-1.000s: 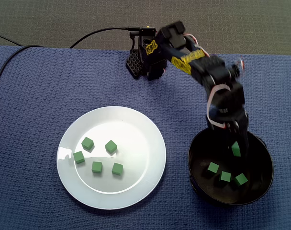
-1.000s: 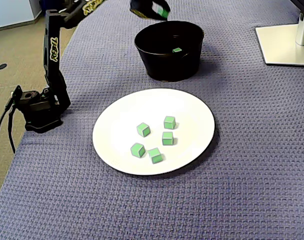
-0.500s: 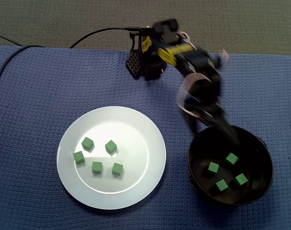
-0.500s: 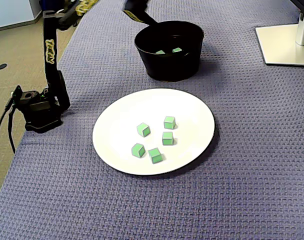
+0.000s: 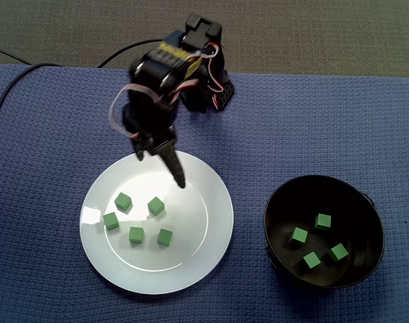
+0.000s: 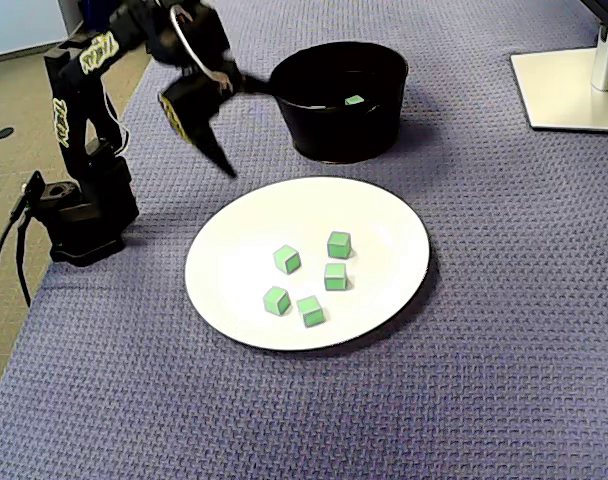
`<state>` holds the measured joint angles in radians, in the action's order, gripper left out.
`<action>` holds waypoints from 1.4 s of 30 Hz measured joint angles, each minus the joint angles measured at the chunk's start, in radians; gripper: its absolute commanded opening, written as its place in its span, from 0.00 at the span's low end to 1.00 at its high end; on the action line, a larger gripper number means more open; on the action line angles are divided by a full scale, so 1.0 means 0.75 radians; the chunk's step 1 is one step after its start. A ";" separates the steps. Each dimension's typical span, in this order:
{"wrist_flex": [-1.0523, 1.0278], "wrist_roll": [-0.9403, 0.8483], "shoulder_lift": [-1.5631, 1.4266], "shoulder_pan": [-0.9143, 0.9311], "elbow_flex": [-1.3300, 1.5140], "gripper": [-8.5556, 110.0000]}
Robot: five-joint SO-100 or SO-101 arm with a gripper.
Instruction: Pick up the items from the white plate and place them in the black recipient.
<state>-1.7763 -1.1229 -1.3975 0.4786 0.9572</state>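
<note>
Gripper [image 5: 163, 167]: I see the fingers spread and empty, hanging over the plate's edge.
White plate [image 5: 198, 229]: directly beneath the fingertips.
Plate cubes [image 5: 155, 206]: five green, the closest well below the long fingertip.
Black bowl [image 5: 277, 202]: well apart from the fingers, rightward in this fixed view.
Bowl cubes [image 5: 323, 221]: four green, inside.

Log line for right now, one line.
tool: open, empty, raised near white plate | plate cubes: five | bowl cubes: four, in black bowl
</note>
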 measured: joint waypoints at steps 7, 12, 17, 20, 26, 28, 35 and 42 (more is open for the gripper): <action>0.194 -0.153 0.178 0.100 0.223 0.54; 0.348 -0.153 0.288 0.080 0.299 0.53; 0.430 -0.084 0.342 0.018 0.335 0.52; 0.479 -0.037 0.344 -0.041 0.376 0.51; 0.630 0.037 0.362 -0.104 0.485 0.50; 0.671 0.047 0.366 -0.115 0.517 0.47; 0.769 0.065 0.376 -0.119 0.583 0.39; 0.873 0.076 0.372 -0.123 0.659 0.18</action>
<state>-1.1213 -1.0661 -1.1183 0.3866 1.4511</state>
